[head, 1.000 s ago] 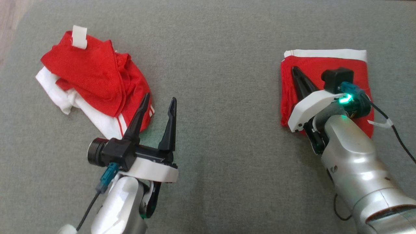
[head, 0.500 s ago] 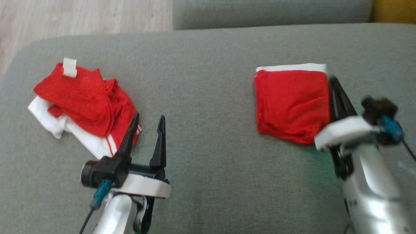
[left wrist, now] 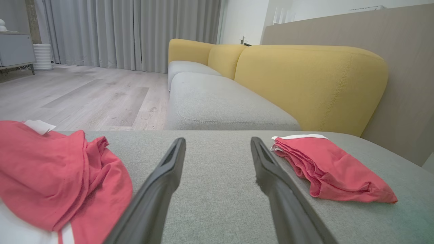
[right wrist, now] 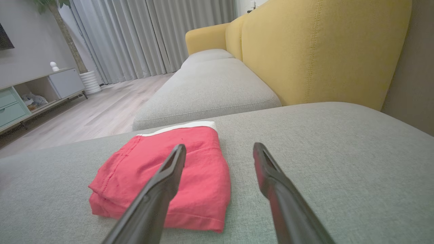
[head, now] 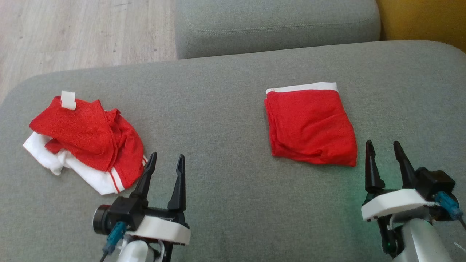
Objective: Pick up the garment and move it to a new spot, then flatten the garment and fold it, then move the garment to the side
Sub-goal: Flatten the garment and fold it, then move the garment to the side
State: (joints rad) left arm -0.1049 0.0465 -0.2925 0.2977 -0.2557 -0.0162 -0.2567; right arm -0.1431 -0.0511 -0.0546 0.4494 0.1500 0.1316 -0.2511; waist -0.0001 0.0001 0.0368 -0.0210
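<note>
Red folded garment (head: 309,125) amid open grey cushion (head: 225,120), left fingers (head: 146,177) apart, right fingers (head: 371,171) apart

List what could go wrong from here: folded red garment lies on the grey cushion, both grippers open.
1. The right gripper, open, sits just off the near right corner of the folded red garment with the white band. A forward move could catch that corner and undo the fold.
2. The left gripper, open, points at the hem of the crumpled red and white garment and could snag it.
</note>
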